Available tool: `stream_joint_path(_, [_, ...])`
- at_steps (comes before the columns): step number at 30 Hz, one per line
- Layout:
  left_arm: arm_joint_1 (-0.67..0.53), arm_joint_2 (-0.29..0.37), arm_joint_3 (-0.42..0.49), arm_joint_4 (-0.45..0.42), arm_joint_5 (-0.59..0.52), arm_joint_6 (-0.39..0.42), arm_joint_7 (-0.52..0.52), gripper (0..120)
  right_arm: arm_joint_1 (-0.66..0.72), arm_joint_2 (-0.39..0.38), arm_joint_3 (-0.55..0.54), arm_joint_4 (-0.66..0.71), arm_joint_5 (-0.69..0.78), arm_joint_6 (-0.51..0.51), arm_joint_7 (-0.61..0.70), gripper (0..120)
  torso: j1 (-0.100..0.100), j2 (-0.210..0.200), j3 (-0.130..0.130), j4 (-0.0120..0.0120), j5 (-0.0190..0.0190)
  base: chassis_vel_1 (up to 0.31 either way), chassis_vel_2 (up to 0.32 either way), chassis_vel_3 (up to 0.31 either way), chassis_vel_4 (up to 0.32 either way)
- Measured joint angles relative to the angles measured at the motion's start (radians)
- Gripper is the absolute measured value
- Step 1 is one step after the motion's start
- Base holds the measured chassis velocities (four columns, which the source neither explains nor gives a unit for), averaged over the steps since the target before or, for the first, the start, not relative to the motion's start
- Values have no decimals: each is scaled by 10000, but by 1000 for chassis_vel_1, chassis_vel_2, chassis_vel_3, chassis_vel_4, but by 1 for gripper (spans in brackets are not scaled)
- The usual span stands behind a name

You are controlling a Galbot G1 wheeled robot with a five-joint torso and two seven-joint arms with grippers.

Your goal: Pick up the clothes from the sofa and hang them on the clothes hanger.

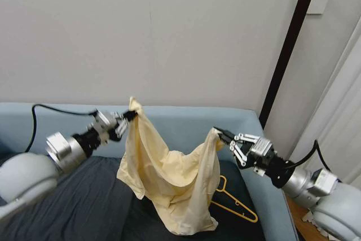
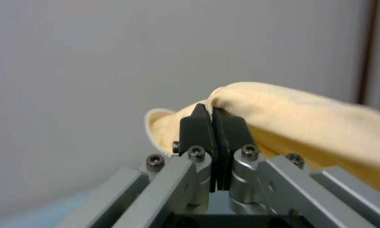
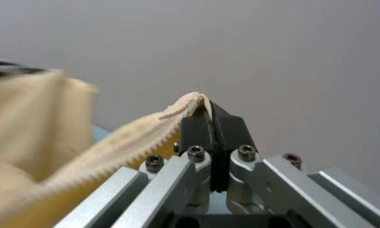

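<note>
A pale yellow garment (image 1: pixel 169 179) hangs between my two grippers above the blue sofa (image 1: pixel 186 119). My left gripper (image 1: pixel 131 116) is shut on its upper left corner, and the left wrist view shows the fabric (image 2: pixel 291 114) pinched between the black pads (image 2: pixel 202 130). My right gripper (image 1: pixel 219 134) is shut on the other corner, lower and to the right; the ribbed hem (image 3: pixel 139 133) runs into its pads (image 3: pixel 218 123). The cloth sags in the middle and its lower end hangs above the seat. A yellow clothes hanger (image 1: pixel 234 204) lies on the seat beside the garment.
A dark blanket (image 1: pixel 73 201) covers the seat on the left. A dark pole of a rack (image 1: pixel 287 46) stands behind the sofa's right end. A plain wall is behind, with a light curtain (image 1: pixel 338 117) at the far right.
</note>
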Motion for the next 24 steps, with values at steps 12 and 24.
stream_joint_path(12, [-502,-299,1778,77,2815,916,606,0,-388,476,-1286,-1426,-2406,-495,-117,0,2,-9,3,0,-8,-9,10,5,-8])
stream_joint_path(24, [1946,-208,1509,-154,3044,804,681,0,-2405,314,-695,-946,-3078,-319,-653,0,5,-6,4,-3,2,0,0,0,0])
